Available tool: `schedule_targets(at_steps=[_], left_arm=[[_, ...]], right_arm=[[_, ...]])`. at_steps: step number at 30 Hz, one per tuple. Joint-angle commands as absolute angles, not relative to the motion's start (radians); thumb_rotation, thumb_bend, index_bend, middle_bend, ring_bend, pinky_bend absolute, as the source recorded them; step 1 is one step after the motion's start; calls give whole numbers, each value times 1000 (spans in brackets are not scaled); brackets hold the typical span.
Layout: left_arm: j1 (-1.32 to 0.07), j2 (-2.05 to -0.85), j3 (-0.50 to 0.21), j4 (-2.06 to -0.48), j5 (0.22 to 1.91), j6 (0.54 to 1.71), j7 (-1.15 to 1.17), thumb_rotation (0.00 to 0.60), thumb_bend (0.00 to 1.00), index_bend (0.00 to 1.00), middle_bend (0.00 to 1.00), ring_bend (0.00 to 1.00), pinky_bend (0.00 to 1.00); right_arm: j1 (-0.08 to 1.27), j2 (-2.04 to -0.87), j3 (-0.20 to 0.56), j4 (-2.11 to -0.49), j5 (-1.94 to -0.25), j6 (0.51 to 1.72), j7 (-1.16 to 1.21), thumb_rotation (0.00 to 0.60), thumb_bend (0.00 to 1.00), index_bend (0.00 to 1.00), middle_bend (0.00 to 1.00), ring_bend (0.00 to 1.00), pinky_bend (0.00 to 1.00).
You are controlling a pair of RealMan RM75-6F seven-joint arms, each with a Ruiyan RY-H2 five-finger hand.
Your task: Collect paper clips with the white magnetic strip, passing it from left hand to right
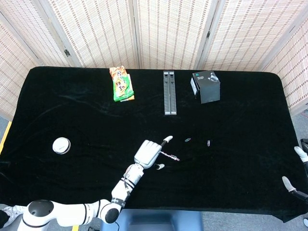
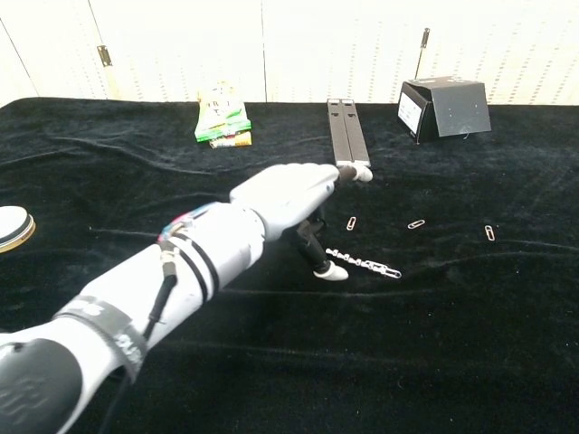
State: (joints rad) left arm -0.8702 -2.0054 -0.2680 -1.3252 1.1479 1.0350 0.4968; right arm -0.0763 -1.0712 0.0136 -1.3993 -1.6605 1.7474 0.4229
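Head view: left hand [image 1: 148, 153] sat palm-down near the middle front of the black table [image 1: 72, 106], one finger pointing out straight, thumb tip down at the cloth.
Strip: the white magnetic strip [image 2: 362, 264] lay flat just beside that hand, right at the thumb tip; couldn't tell if it was actually pinched.
Clips on strip: a few clung along it, count too small to read.
Loose paper clips: one [image 1: 187, 140] just past the strip, another [image 1: 209, 143] further right of it.
Right hand: only fingertips [image 1: 299, 153] peeked in at the table's right edge; couldn't tell its pose.
Behind the strip: grey double bar [image 1: 169, 92], black box [image 1: 206, 86], snack packet [image 1: 121, 84].
Far left of strip: white round disc [image 1: 61, 145].
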Motion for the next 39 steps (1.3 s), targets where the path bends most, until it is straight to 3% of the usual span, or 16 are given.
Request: schedule_targets(at_steps=[1,3,5,6,9,11,14,19,22,25,32,39], left_arm=[[-817,-1907,-225,-1452,1209,1121,541,600,154,1,1000,1000,1000],[-774,-1821,-191,-1548,1246,1174,566,600,154,0,953,958,1000],[-731,-1728,-159,-1645,1276,1212,567,600,155,0,787,779,920],[-700,-1662,-136,-1705,1296,1240,566,600,157,0,670,649,823],[-619,-1496,-74,-1834,1348,1310,534,600,163,0,392,381,489],[-569,-1395,-30,-1891,1385,1348,493,600,163,0,292,266,341],[-480,-1255,48,-1926,1467,1429,394,600,163,1,223,166,186],[-315,-1142,161,-1812,1609,1612,211,600,164,9,178,114,32],[-205,-1161,173,-1678,1660,1772,159,600,165,9,149,92,3],[-124,-1179,177,-1576,1665,1861,112,600,165,32,146,75,0],[-91,-1166,163,-1500,1640,1821,-10,600,165,75,146,65,0],[-99,-1162,131,-1487,1593,1723,-81,600,166,87,146,72,0]], right_arm=[[-75,-1073,11,-1404,-1672,1755,412,600,341,0,0,0,73],[-74,-1074,9,-1408,-1683,1759,402,600,341,0,0,0,73],[-69,-1076,7,-1412,-1693,1756,393,600,341,0,0,0,73],[-64,-1076,5,-1416,-1699,1751,383,600,341,0,0,0,73],[-51,-1076,-2,-1433,-1720,1736,353,600,341,0,0,0,73],[-41,-1079,-4,-1443,-1733,1725,331,600,341,0,0,0,73],[-16,-1086,-8,-1463,-1745,1684,288,600,341,0,0,0,73],[34,-1111,-4,-1497,-1737,1594,214,600,341,0,0,0,73],[58,-1130,-4,-1511,-1731,1550,191,600,341,0,0,0,73],[78,-1156,3,-1516,-1718,1518,167,600,341,0,0,0,73],[139,-1182,13,-1588,-1704,1425,85,600,341,51,0,0,69],[245,-1179,38,-1703,-1662,1246,-80,600,341,250,0,0,66]])
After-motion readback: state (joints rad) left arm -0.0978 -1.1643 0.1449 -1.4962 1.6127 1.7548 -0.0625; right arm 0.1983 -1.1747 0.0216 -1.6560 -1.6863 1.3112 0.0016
